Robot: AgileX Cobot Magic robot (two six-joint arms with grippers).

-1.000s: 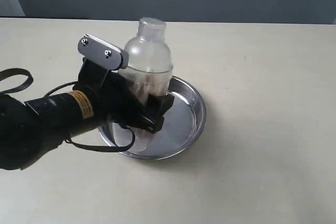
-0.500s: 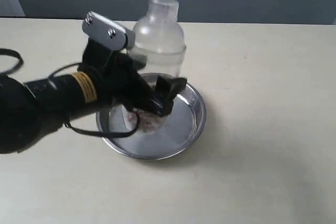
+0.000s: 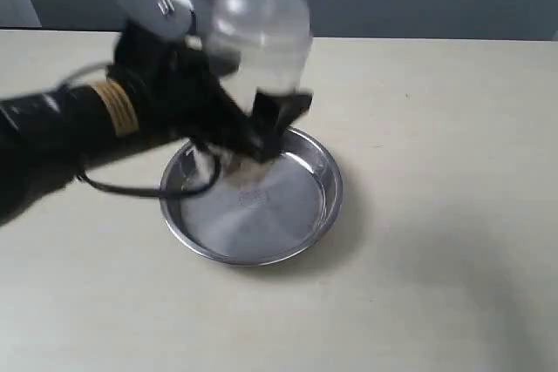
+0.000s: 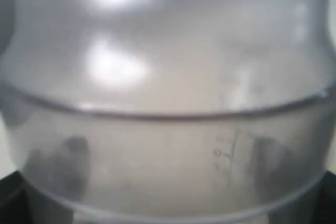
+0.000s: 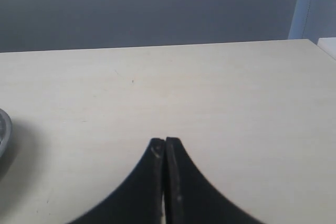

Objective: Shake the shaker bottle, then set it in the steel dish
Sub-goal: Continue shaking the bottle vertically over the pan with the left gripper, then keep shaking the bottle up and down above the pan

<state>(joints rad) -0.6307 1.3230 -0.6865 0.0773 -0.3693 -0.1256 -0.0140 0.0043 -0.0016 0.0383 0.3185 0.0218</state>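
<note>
The shaker bottle (image 3: pixel 263 32) is held upright in the air above the steel dish (image 3: pixel 305 206), its cap cut off by the top edge of the exterior view. My left gripper (image 3: pixel 248 124) is shut on the bottle's lower body, and the whole arm looks blurred. In the left wrist view the frosted bottle (image 4: pixel 168 98) fills the picture, with dark fingers (image 4: pixel 73 161) showing through its wall on both sides. The round shiny dish lies on the table with nothing in it. My right gripper (image 5: pixel 165 141) is shut on nothing over bare table; the dish rim (image 5: pixel 3 132) shows at that view's edge.
The table (image 3: pixel 453 128) is a plain cream surface with a dark wall behind it. A black cable (image 3: pixel 148 187) from the left arm hangs over the dish's left rim. A pale panel (image 5: pixel 317 3) stands past the table's far corner in the right wrist view.
The left gripper has lifted the bottle higher, from low over the dish one second ago to well above it now. The right gripper shows no earlier frame.
</note>
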